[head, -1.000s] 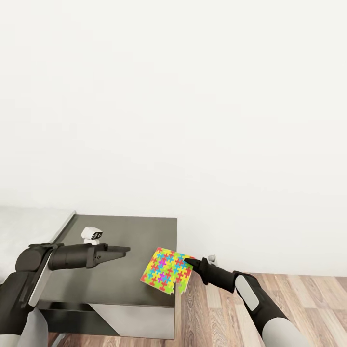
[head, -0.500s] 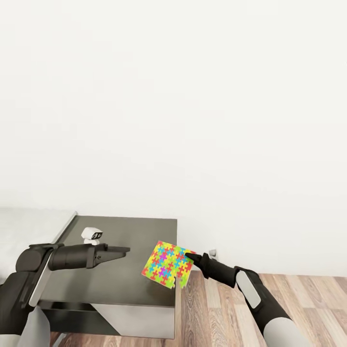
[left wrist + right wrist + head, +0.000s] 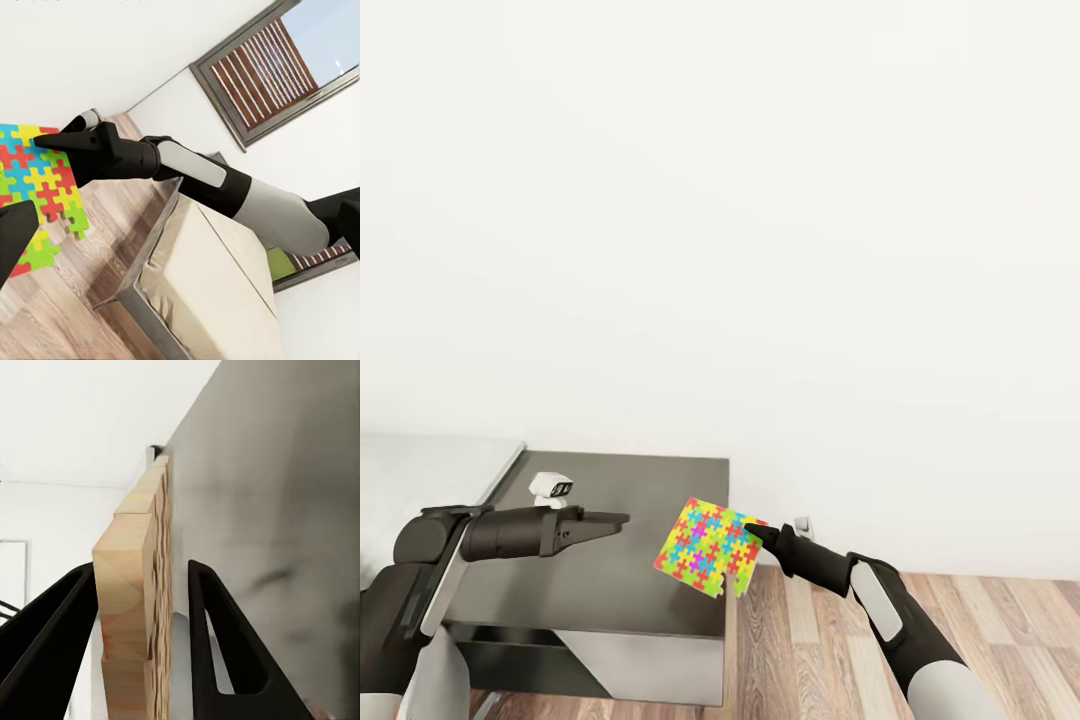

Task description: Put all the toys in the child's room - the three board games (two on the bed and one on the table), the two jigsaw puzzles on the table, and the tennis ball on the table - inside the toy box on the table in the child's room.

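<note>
A colourful jigsaw puzzle (image 3: 705, 548) hangs tilted over the right front corner of the dark table (image 3: 610, 590). My right gripper (image 3: 753, 532) is shut on its right edge. Up close, the puzzle's wooden edge (image 3: 139, 607) sits clamped between the two black fingers (image 3: 214, 637). My left gripper (image 3: 622, 519) hovers above the table's middle, pointing at the puzzle (image 3: 37, 195) from a short distance. Its fingers (image 3: 15, 240) stand wide apart with nothing between them. The toy box, board games and tennis ball are out of view.
A small white figure (image 3: 550, 488) stands at the table's back left. A grey bed (image 3: 420, 470) adjoins the table on the left. Wooden floor (image 3: 960, 620) lies to the right, under a blank white wall. A beige bed frame (image 3: 210, 285) and window blinds (image 3: 277, 60) appear behind my right arm.
My right gripper has lifted the puzzle slightly up and to the right. The head view has tilted a little, shifting the table down. The left arm is still.
</note>
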Controlling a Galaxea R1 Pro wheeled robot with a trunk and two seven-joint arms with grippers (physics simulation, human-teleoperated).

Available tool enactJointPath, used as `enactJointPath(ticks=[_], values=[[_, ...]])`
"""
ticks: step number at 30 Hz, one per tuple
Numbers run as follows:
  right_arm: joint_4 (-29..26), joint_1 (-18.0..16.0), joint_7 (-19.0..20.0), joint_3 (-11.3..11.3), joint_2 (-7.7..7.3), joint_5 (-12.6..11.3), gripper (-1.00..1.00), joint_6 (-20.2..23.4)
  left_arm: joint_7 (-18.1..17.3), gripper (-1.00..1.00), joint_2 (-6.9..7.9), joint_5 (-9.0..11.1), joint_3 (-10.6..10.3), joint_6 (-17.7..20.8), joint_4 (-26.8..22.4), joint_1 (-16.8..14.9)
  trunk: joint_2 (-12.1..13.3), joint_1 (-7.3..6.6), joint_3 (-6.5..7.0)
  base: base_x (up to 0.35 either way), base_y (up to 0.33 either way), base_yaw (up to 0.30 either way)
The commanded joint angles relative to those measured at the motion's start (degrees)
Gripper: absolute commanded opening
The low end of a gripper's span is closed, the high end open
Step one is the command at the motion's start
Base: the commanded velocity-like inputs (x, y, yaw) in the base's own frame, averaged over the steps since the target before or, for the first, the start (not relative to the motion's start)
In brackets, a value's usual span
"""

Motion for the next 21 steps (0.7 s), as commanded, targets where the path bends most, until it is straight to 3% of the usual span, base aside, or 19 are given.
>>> enactJointPath(ticks=[1,21], values=[[0.00,0.01,0.13,-0.22,0.05,0.07,-1.00,0.26,-0.22,1.00,0.01,-0.08,-0.03,0.61,0.00,-0.04,0.35,-0.21,0.19,0.000,0.000,0.067],[-2.16,0.52,0.14,-0.23,-0.96,-0.02,-1.00,0.29,-0.22,1.00,-0.02,-0.23,-0.05,0.53,0.00,-0.04,8.37,-4.60,5.58,0.000,0.000,0.072]])
